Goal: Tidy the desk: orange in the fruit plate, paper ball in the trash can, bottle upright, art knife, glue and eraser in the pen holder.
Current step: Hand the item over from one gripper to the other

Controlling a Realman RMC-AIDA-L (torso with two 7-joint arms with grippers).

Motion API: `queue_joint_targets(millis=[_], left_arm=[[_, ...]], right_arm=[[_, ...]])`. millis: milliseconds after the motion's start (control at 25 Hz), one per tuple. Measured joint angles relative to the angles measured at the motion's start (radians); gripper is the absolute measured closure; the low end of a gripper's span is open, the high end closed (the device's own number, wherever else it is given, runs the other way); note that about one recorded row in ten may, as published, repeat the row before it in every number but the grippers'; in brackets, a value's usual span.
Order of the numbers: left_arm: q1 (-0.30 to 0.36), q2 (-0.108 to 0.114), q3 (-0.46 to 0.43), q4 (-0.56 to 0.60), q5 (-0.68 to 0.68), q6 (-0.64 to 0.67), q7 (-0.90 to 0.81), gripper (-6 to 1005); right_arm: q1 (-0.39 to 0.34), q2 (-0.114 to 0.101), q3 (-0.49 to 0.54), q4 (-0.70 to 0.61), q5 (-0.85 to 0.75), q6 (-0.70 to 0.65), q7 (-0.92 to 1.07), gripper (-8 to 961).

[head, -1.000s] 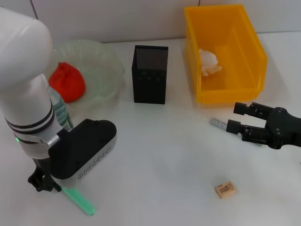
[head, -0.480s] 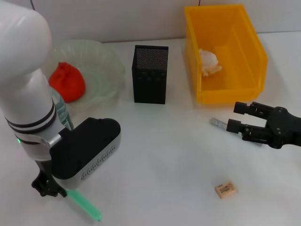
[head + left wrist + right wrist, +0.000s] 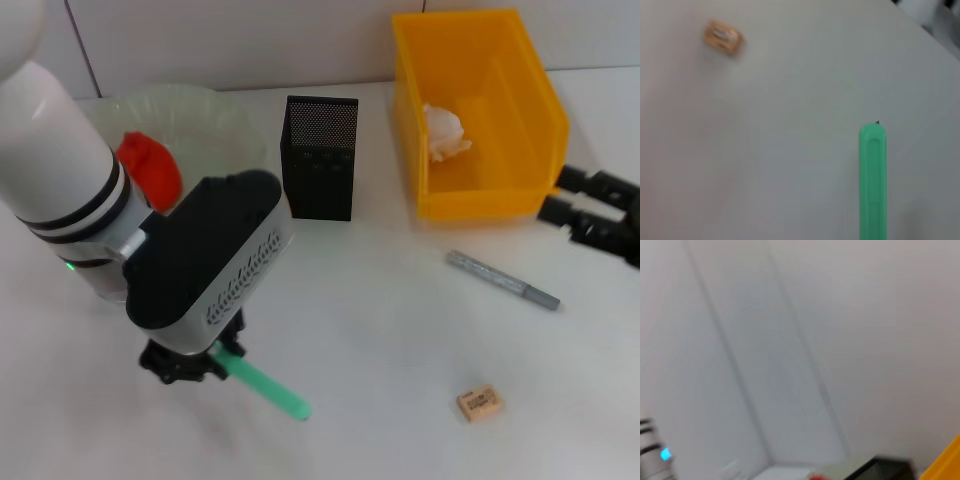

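My left gripper (image 3: 190, 362) is shut on the green art knife (image 3: 265, 386), held just above the table at front left; its handle also shows in the left wrist view as a green art knife (image 3: 872, 180). The orange (image 3: 150, 170) lies in the pale-green fruit plate (image 3: 235, 135). The black mesh pen holder (image 3: 320, 158) stands mid-table. The paper ball (image 3: 443, 130) sits in the yellow trash can (image 3: 480, 200). The glue (image 3: 500, 280), a grey stick, lies flat. The tan eraser (image 3: 478, 402) and eraser (image 3: 722, 39) rests near the front. My right gripper (image 3: 562, 195) is open at the right edge. My left arm hides the bottle.
My left arm's white forearm and black wrist block (image 3: 205, 265) cover the table's left side, just in front of the fruit plate. The right wrist view shows mostly a pale wall, with the top of the pen holder (image 3: 875, 469) at one edge.
My left arm moved right and toward the pen holder, carrying the green knife. My right gripper pulled back to the right edge, uncovering the whole grey stick.
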Motion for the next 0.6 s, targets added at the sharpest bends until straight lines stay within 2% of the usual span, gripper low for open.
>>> queue_joint_targets(millis=[80,120,280,600], left_arm=[[0.019,-0.001,-0.016,0.038,-0.045,-0.009,-0.016,806],[0.050,-0.001,-0.023,0.089,-0.087,-0.031,-0.032,806],[0.096,-0.002,-0.034,0.151,-0.158,-0.070,-0.047,806],[0.179,-0.001,-0.036,0.202,-0.327,-0.180,-0.065,806]], right_arm=[[-0.002,-0.002,0.063,0.000,0.000,-0.012,-0.004,250],[-0.003,-0.007,0.124,0.000,0.000,-0.031,-0.013,250],[-0.004,-0.016,0.186,0.000,0.001,-0.056,-0.019,251],[0.001,-0.027,0.224,-0.010,0.024,-0.100,-0.048,253]])
